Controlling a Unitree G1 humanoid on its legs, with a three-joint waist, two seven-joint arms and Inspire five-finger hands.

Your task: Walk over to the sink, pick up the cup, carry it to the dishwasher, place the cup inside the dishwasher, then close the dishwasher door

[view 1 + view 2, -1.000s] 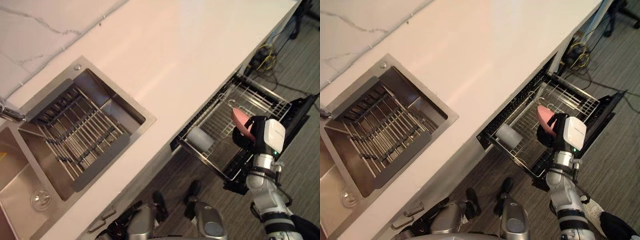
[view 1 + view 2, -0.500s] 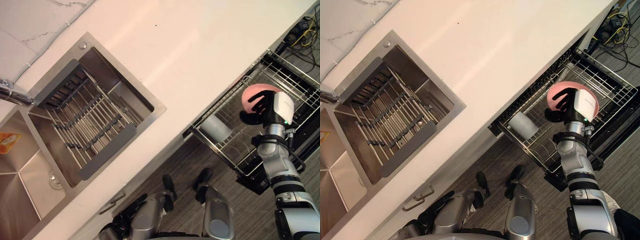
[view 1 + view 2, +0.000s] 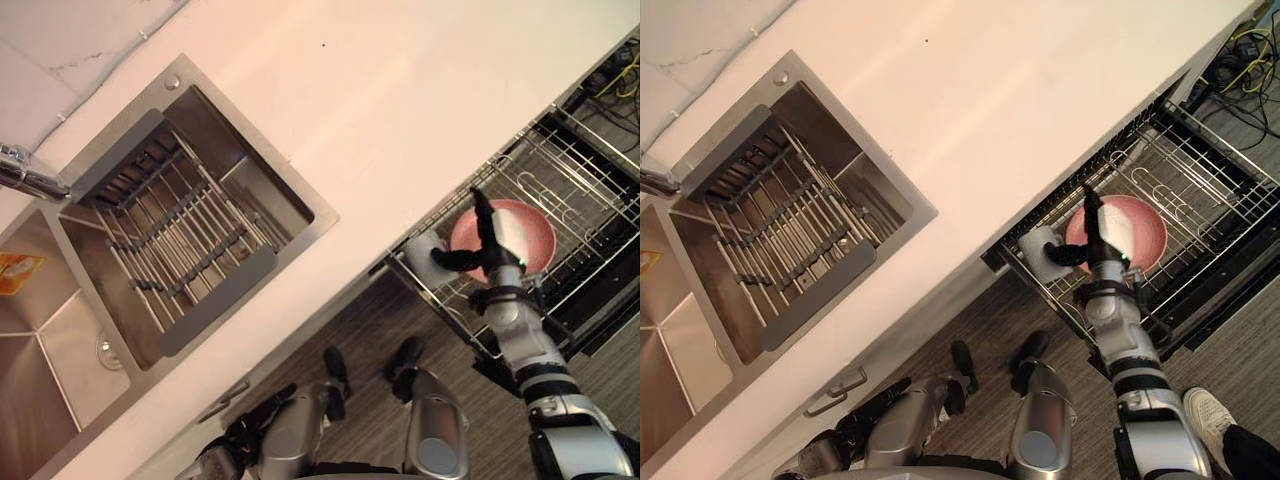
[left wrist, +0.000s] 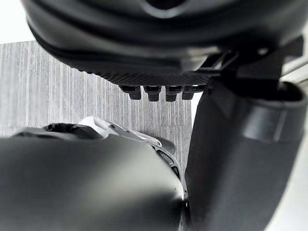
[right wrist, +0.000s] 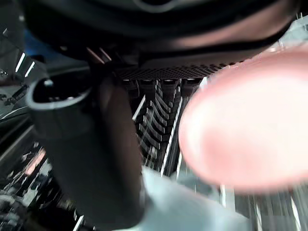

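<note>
Left eye view, lower right: dark right hand (image 3: pixel 495 262) over the pulled-out silver wire dishwasher rack (image 3: pixel 565 185), spread wide, with fingers (image 3: pixel 483 215) straight, thumb out to the side, curled round nothing. Under and behind it, the round, shallow pink dish (image 3: pixel 525 240), lying in the rack's middle, seemingly mouth-up, though hard to be sure from this height. Contact with its rim, or a hover just clear: impossible to tell. Beside the thumb, in the rack's near corner, a small white cylindrical cup (image 3: pixel 420 252), close to the pink dish but apart from it. Right wrist view: same pink shape, blurred, just past the thumb.

Dark left hand (image 4: pixel 154 53) low at the side, idle; fingers fully spread.

Judged stage: placing all but done, door not yet closed. To finish well, lift the hand straight up and away, keeping the thumb off the pink rim so as not to tip or drag it. Check for a settled seat on the wires, not rocking against the white cup. Then slide the rack fully under the white stone countertop (image 3: pixel 400 100) before swinging up the dark dishwasher door (image 3: pixel 1220 300) — otherwise a jam against protruding wire. Well to the left, the stainless steel sink (image 3: pixel 322 215), of no concern for this step.
</note>
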